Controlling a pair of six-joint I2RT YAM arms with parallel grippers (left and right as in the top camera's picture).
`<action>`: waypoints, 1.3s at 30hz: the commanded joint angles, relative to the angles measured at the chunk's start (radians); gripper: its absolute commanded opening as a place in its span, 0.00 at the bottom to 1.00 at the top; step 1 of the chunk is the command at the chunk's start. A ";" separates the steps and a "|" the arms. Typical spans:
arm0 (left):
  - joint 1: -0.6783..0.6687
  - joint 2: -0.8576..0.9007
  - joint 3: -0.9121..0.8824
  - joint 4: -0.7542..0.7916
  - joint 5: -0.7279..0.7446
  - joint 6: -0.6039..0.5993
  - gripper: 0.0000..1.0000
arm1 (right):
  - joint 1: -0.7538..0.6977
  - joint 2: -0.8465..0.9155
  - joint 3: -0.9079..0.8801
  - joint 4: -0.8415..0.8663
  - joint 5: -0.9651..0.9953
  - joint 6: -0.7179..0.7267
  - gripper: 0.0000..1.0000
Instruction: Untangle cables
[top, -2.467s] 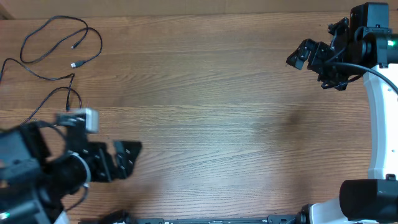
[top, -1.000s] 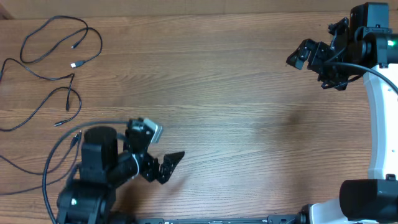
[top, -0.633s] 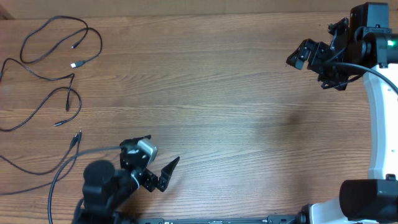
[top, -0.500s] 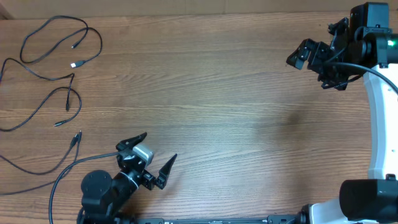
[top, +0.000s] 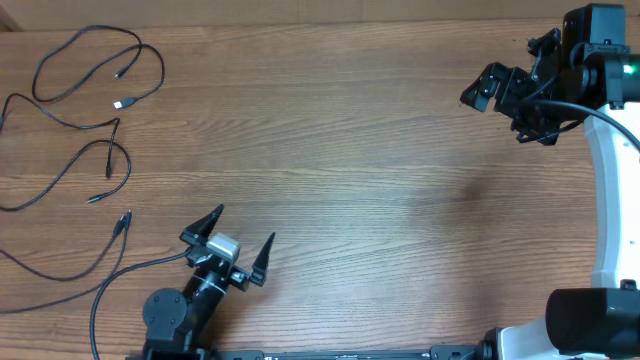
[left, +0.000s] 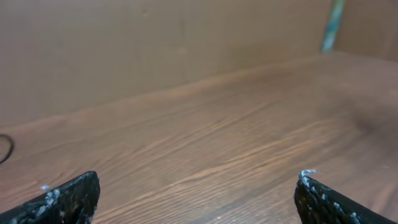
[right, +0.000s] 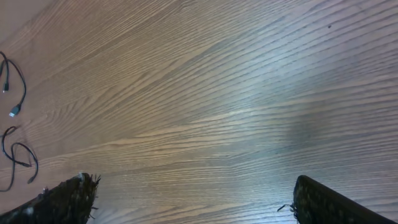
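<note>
Far-left side of the table: cables lie in loose loops, running from the back corner down toward the front edge. A silver-tipped plug sits among the upper loops. Left gripper is near the front edge, to the right of the lowest plug end and apart from it, jaws spread wide, holding nothing. Right gripper is at the far right rear, well apart from the cables, jaws also spread, empty. Right wrist view catches the cables at its left edge.
</note>
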 joint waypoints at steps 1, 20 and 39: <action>0.032 -0.034 -0.034 0.028 -0.032 -0.043 1.00 | 0.003 -0.011 -0.002 0.004 0.006 0.000 1.00; 0.088 -0.034 -0.040 0.011 -0.285 -0.043 0.99 | 0.003 -0.011 -0.002 0.004 0.006 -0.001 1.00; 0.088 -0.034 -0.040 0.005 -0.360 -0.217 1.00 | 0.003 -0.011 -0.002 0.004 0.006 0.000 1.00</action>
